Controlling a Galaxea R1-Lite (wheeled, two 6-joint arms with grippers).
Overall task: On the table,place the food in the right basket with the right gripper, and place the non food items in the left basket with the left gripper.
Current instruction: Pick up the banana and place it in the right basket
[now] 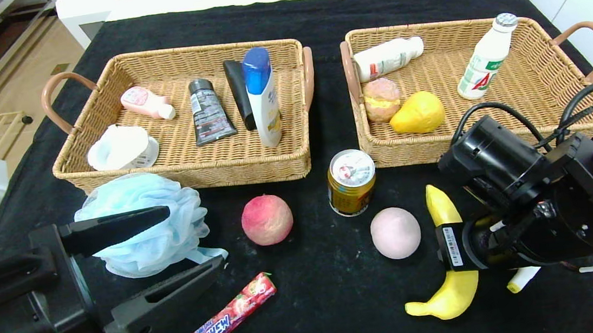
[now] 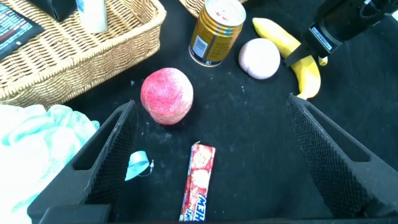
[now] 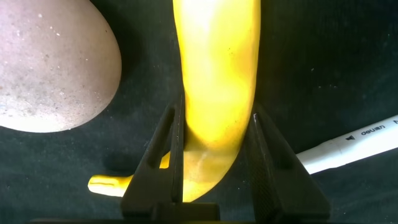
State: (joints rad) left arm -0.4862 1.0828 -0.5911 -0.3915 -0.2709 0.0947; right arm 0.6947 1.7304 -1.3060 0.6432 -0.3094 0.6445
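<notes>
Right claw [image 3: 214,162] is down on the banana [image 1: 450,260], fingers pressed against both sides of its middle, so it's gripped; banana lies on the black surface [image 1: 331,304] in front of the right basket [image 1: 538,72]. A white marker [image 1: 524,278] lies just beside the banana under the right arm, and a pale pink ball [image 1: 395,232] is next to the banana on the other side. Left claw [image 1: 174,249] hangs wide open with nothing in it, near the front left, close to the blue bath sponge [image 1: 147,230]. Still on the surface: a peach [image 1: 267,219], a gold can [image 1: 351,182] and a candy stick [image 1: 228,319]. Right basket holds two white bottles, one upright [image 1: 487,58] and one lying [image 1: 388,57], a burger-shaped bun [image 1: 381,98] and a yellow pear [image 1: 417,113]. Left basket [image 1: 182,161] holds a pink bottle [image 1: 147,102], a white tub [image 1: 121,147], two dark tubes [image 1: 209,110] and a blue-capped bottle [image 1: 262,96].
</notes>
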